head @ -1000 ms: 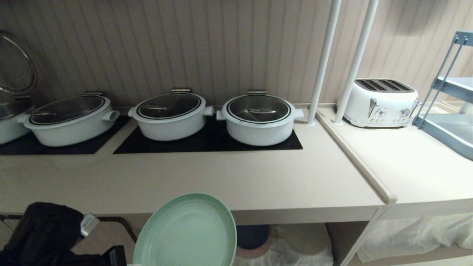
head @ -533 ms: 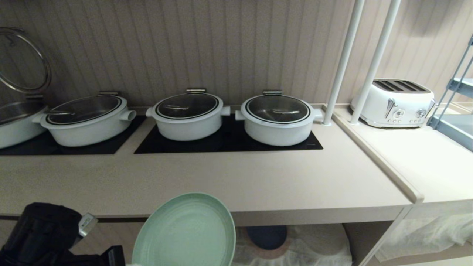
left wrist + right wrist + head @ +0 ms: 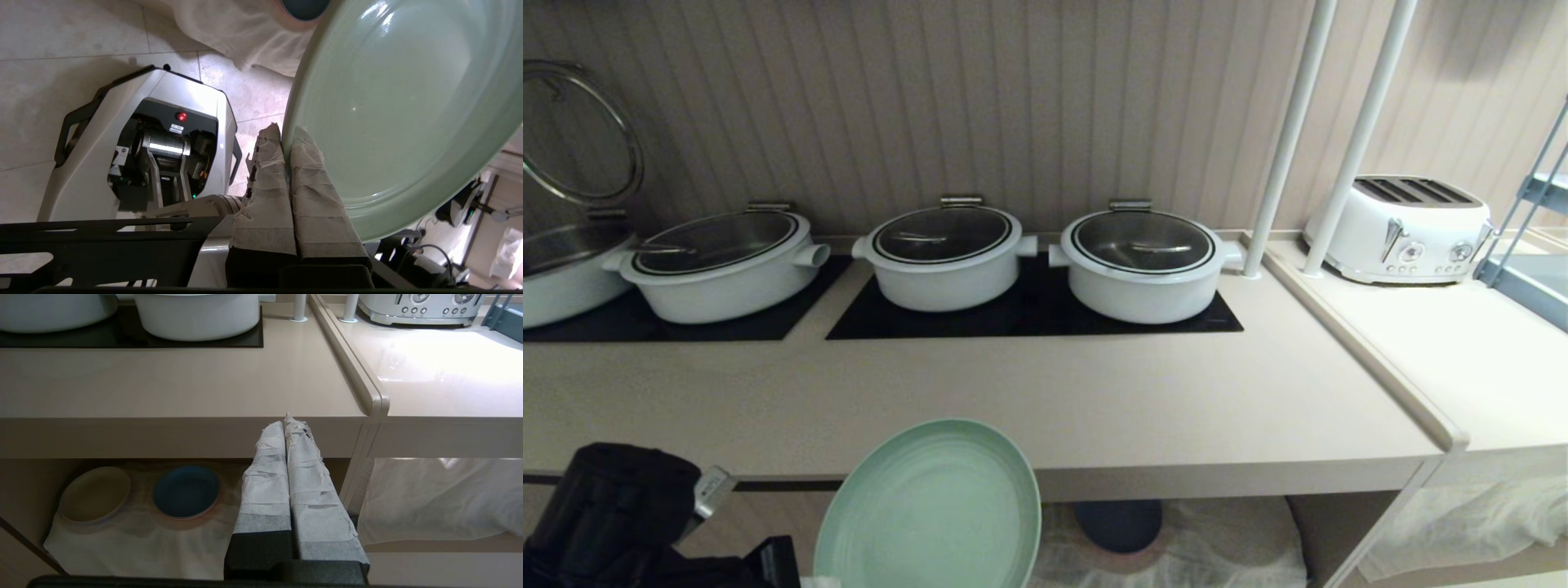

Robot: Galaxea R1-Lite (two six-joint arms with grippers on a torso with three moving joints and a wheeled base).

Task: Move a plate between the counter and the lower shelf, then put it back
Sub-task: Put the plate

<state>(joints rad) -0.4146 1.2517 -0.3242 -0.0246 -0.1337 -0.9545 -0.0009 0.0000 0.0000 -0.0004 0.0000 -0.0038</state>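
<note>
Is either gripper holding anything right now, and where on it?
The left gripper pinches the green plate by its rim; the right gripper is shut and empty.

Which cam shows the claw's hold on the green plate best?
Left wrist view: the left claw pinches the plate by its rim, fingers wrapped. Head view shows the plate tilted, the pinch cut off. Right wrist view misses it.

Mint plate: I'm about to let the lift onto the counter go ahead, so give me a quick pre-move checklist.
1. Left claw shut on the plate rim: ok.
2. Plate off the lower shelf: ok.
3. Plate above the counter edge: not ok; its lower part sits below the front edge.
4. Bare counter in front of the pots: ok.
5. Right claw shut, holding nothing: ok.
</note>
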